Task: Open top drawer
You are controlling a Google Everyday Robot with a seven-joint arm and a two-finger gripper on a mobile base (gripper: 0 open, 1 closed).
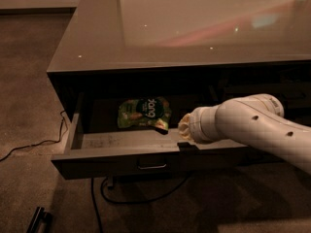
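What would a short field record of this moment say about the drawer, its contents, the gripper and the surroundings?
top drawer: pulled out, grey inner floor exposed
handle: small metal bar, centred on the drawer front, not gripped
contents: one green snack bag, lying toward the back
gripper: at the top edge of the drawer front, right of the handle
arm: white, reaching in from the right
counter top: glossy, directly above the drawer
carpet: dark cable trailing at left
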